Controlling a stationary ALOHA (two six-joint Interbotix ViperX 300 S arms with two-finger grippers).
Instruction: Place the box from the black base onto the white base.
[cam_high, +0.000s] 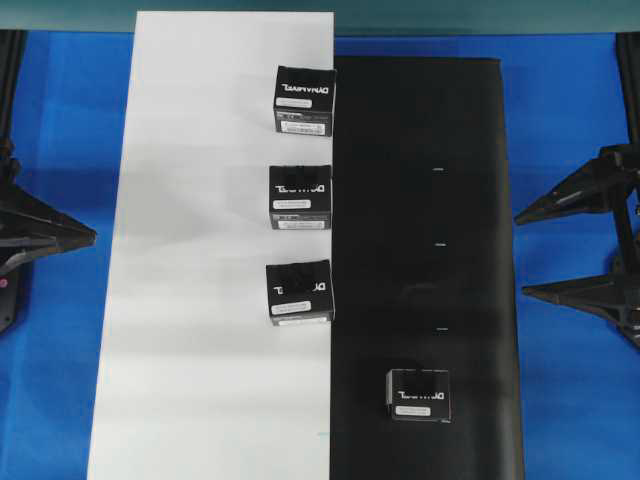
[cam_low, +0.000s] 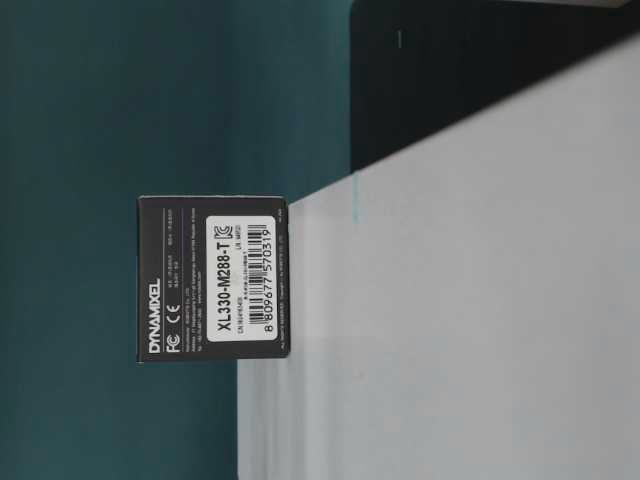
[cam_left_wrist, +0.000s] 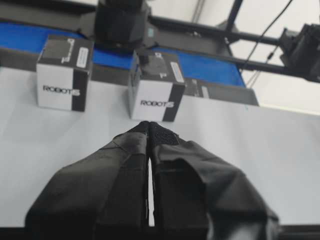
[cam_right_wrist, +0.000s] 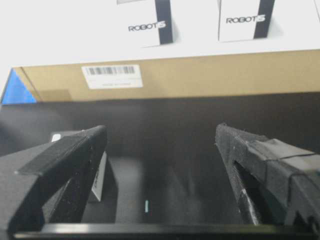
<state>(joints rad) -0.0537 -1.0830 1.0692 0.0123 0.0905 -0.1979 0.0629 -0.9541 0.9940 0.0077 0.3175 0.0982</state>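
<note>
Your left gripper (cam_left_wrist: 150, 131) is sitting pinched tight, its taped fingers (cam_left_wrist: 120, 165) pressing together with nothing between them, up high near the white base (cam_left_wrist: 260, 150). Just ahead of its tips a carton (cam_left_wrist: 156, 87) is standing on that sheet, white face lettered ROBOTIS toward you. Ahead and to its left a second carton (cam_left_wrist: 64, 72) is standing apart from the first.

Your right gripper (cam_right_wrist: 160, 142) is hanging wide apart, gripping nothing, by the right edge of the black base (cam_right_wrist: 175, 120). Down by its left finger (cam_right_wrist: 65, 170), partly hidden behind it, the box (cam_right_wrist: 97, 175) is resting on the black sheet. Farther ahead the cardboard-brown edge under the white sheet is carrying a barcode sticker (cam_right_wrist: 112, 76), and beyond it two white-faced cartons are showing.

From overhead, you are looking at the box (cam_high: 419, 394) lying alone on the black base (cam_high: 420, 200), near its lower end. Three like cartons are lining the white base (cam_high: 200, 250) along its seam with the black one: the nearest (cam_high: 300, 291), the middle (cam_high: 300, 196), the farthest (cam_high: 304, 98).
</note>
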